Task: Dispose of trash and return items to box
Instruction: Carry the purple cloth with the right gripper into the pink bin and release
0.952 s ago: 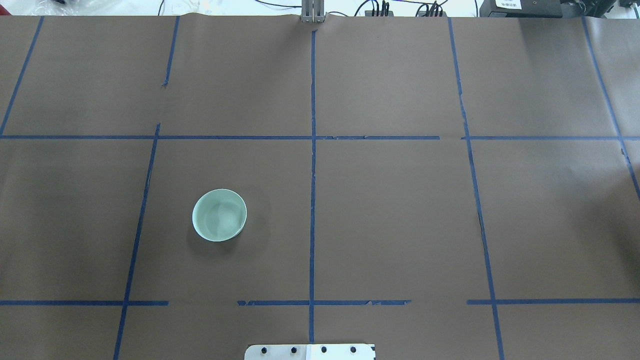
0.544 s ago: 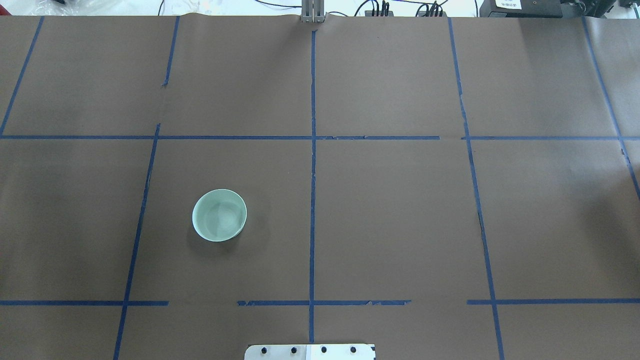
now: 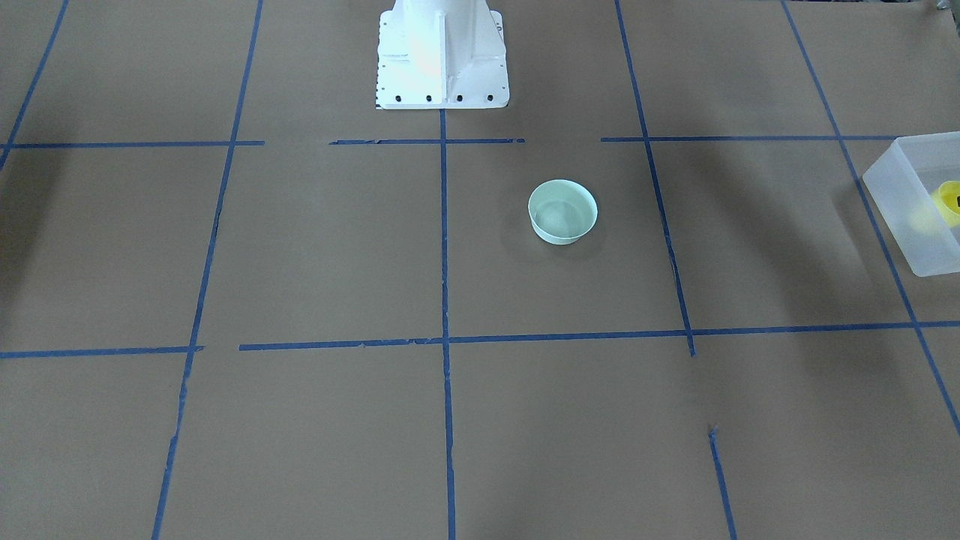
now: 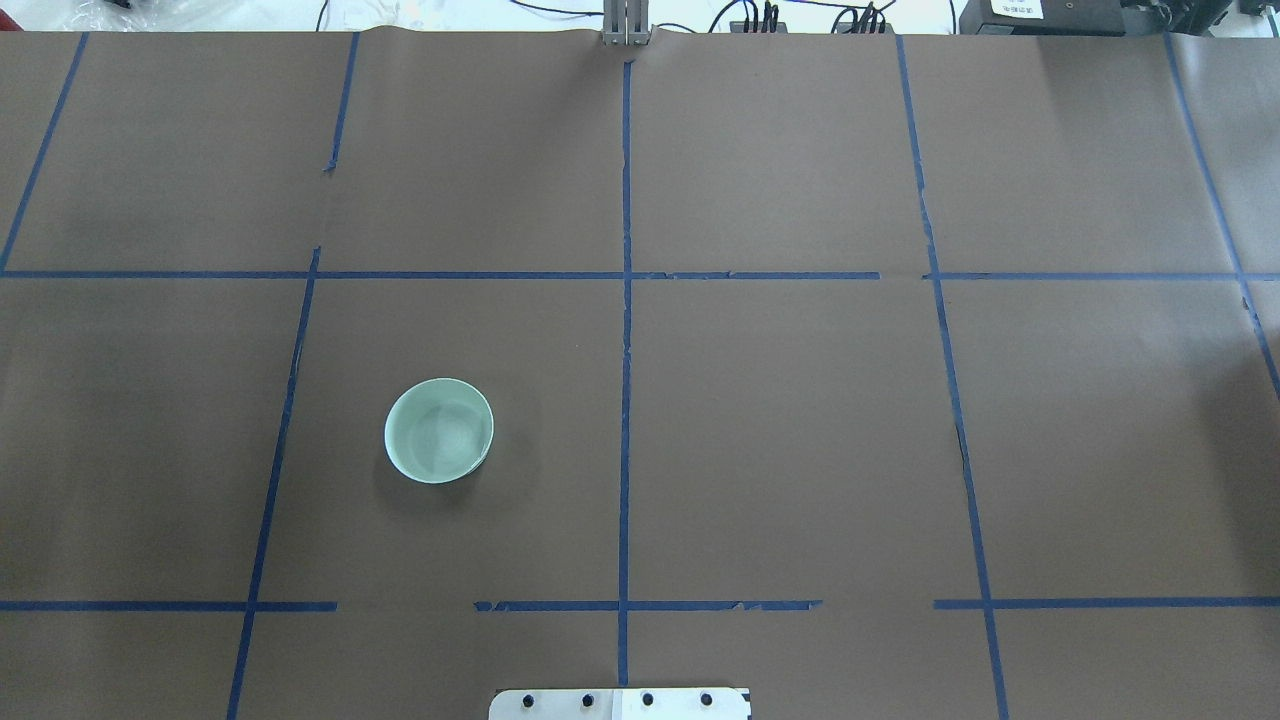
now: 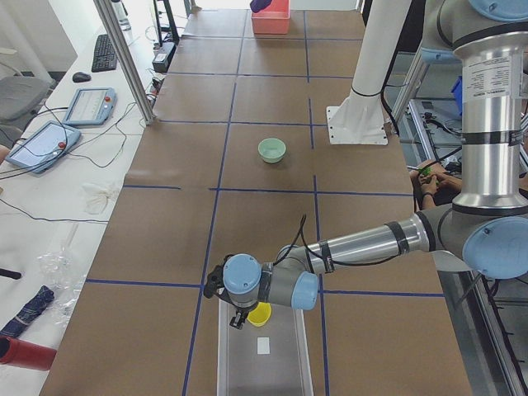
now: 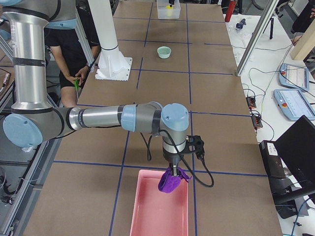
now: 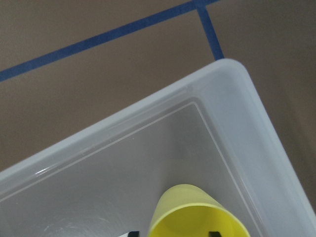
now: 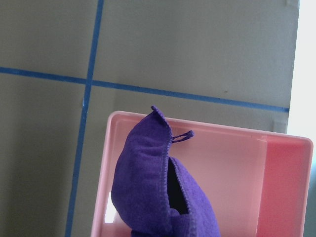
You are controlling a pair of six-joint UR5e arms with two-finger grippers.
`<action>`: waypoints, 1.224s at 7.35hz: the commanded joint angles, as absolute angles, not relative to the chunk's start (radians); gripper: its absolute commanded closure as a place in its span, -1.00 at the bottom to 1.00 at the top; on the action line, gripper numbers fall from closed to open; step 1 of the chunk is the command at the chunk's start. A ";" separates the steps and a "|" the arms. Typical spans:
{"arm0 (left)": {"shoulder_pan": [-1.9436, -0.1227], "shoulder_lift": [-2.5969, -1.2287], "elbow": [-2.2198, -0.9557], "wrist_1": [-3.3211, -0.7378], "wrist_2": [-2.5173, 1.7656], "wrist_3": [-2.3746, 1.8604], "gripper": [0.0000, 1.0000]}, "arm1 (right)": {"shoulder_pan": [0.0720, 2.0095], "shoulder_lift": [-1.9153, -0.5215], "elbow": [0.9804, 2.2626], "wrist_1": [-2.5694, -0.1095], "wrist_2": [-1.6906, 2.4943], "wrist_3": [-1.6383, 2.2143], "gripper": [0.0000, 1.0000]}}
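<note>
My left gripper (image 5: 238, 318) is opening to let go of the small yellow cup (image 7: 197, 217), with its finger ends at either side of the rim. The cup sits inside the frosted white box (image 7: 148, 106), near a corner. The cup (image 3: 946, 201) and box (image 3: 896, 196) also show at the front view's right edge. My right gripper (image 6: 173, 169) holds a purple cloth (image 8: 143, 187) that hangs just above a pink bin (image 8: 276, 187). A pale green bowl (image 4: 439, 431) stands empty on the table, apart from both grippers.
The brown table cover carries a grid of blue tape. The robot's white base (image 3: 442, 52) stands at the table's middle edge. Tablets, a keyboard and cables lie on the side bench (image 5: 49, 140). A person (image 6: 74, 54) stands behind the robot.
</note>
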State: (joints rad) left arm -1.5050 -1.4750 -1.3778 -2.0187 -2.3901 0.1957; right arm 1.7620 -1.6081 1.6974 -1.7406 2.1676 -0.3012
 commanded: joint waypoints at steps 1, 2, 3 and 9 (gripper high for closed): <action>-1.505 -1.496 -1.486 -1.999 -2.387 0.079 -1.00 | 1.792 -1.618 1.608 -1.715 2.168 -0.333 0.85; -1.505 -1.541 -1.492 -1.944 -2.384 0.078 -1.00 | 1.796 -1.629 1.603 -1.715 2.168 -0.331 -0.79; -1.506 -1.587 -1.537 -1.852 -2.381 0.078 -1.00 | 1.808 -1.652 1.605 -1.715 2.169 -0.319 -1.00; -1.409 -1.781 -1.848 -1.502 -2.315 -0.276 -1.00 | 1.766 -1.696 1.776 -1.720 2.349 -0.301 -1.00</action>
State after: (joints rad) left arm -1.4711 -1.7752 -1.7893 -1.5065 -2.3186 -0.1440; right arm 1.7963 -1.6685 1.7396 -1.7194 2.2460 -0.3057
